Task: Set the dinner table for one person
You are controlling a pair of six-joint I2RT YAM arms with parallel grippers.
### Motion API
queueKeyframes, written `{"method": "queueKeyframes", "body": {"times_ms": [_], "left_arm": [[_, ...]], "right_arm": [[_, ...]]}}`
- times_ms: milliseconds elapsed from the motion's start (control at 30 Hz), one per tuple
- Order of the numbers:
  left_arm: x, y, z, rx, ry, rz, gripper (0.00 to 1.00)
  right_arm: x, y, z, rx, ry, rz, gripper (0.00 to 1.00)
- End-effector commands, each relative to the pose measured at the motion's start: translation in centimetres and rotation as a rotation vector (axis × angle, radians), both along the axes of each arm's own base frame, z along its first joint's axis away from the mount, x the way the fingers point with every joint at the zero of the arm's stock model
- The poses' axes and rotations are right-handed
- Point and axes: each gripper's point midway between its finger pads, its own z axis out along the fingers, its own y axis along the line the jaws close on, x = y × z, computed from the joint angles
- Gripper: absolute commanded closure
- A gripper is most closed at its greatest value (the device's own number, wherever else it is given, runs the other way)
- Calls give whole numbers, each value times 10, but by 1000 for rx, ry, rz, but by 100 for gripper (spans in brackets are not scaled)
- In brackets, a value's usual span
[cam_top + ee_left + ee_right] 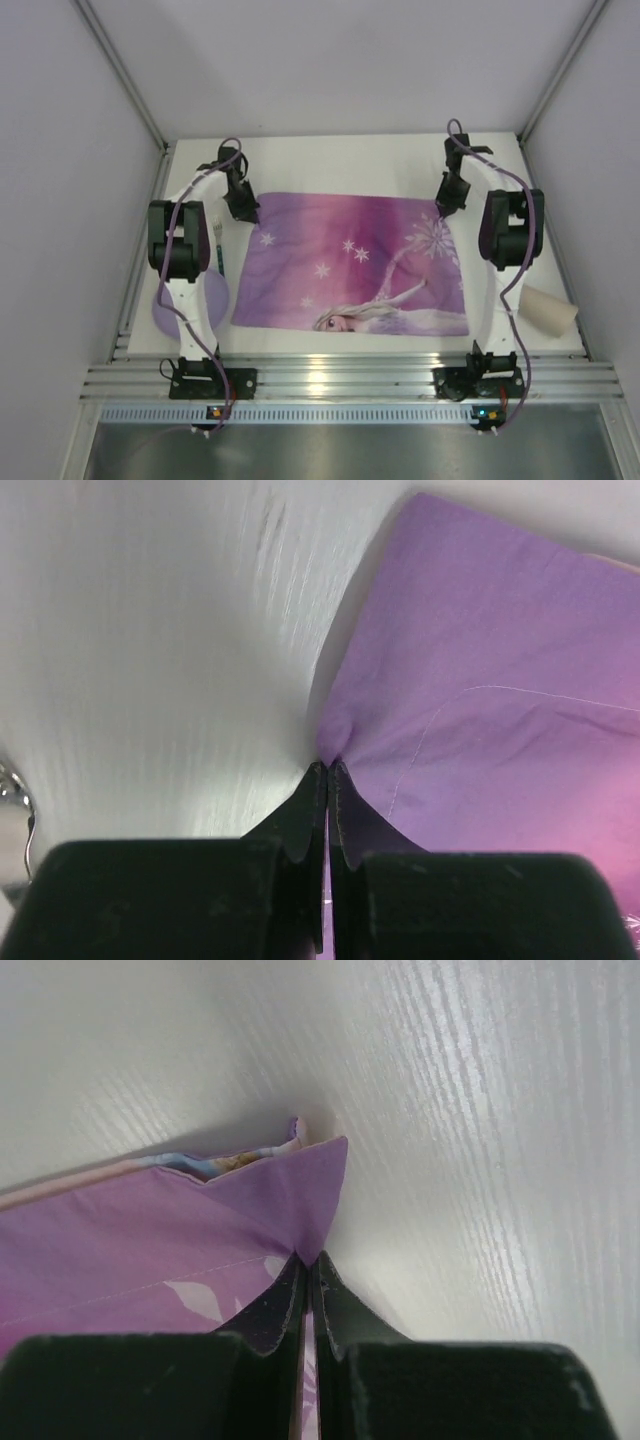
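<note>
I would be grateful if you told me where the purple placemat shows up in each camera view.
Top external: the placemat lies mid-table between the arms, far corners pinched by the left gripper and right gripper.
Left wrist: placemat fills the right half, corner clamped at bottom centre.
Right wrist: placemat lower left, corner clamped likewise.
Shared landmark: the white dinner table around it.

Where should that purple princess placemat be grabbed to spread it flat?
Probably by its two far corners, one per gripper, coming down from above. The placemat is thin limp cloth lying flat on the dinner table, so only a corner puckers up between closed fingers. The left gripper and right gripper are each shut on one.
</note>
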Motion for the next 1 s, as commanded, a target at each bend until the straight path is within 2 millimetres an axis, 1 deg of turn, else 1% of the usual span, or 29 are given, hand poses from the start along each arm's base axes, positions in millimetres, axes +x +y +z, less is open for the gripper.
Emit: {"method": "queueKeyframes", "body": {"times_ms": [0,67,100,133,167,333,367,433,467,500,533,567,600,633,667,700,733,767,800,833,867,900,933,967], "left_arm": [[-17,14,12,88,18,14,100],[-20,15,13,94,22,17,100],[-20,16,15,99,20,21,100],[-21,16,15,99,22,21,100],[-20,16,17,98,17,23,100],[-17,18,23,109,8,36,100],[-15,19,26,114,2,40,100],[-13,20,29,117,5,44,100],[-8,19,35,116,-12,45,100],[-7,19,38,116,-14,44,95],[-4,18,43,112,-25,43,83],[1,18,56,107,-60,43,68],[4,17,65,102,-88,43,43],[8,16,74,96,-118,45,36],[10,16,95,96,-168,53,29],[12,17,107,96,-197,60,19],[11,17,117,93,-215,62,14],[11,28,139,144,-265,93,12],[8,34,148,169,-279,106,12],[6,41,155,201,-291,124,11],[-3,48,163,231,-300,137,11],[-8,58,163,279,-294,146,11],[-14,65,162,294,-284,153,11],[-25,69,154,305,-262,149,12]], "right_arm": [[5,-7,17,-99,-14,52,100],[8,-7,19,-97,-15,56,100],[15,-5,23,-92,-32,65,100],[17,-1,21,-67,-31,77,100],[23,2,26,-58,-51,85,100],[39,13,32,3,-92,91,100],[45,16,38,13,-114,94,100],[46,17,38,15,-113,88,100],[44,17,39,16,-109,85,95],[41,17,41,16,-106,82,88],[39,17,43,17,-105,81,72],[33,16,41,16,-91,82,60],[30,16,53,16,-115,84,46],[28,13,59,3,-127,78,20],[27,12,66,-3,-149,78,12],[22,10,83,-9,-182,79,8],[19,8,93,-18,-199,74,1],[17,7,105,-19,-222,72,0],[11,7,128,-14,-270,63,0],[7,9,141,-2,-295,60,0],[2,11,152,16,-318,59,0],[-9,15,173,41,-362,52,0],[-16,21,181,76,-379,60,0],[-27,27,179,96,-370,62,0]]}}
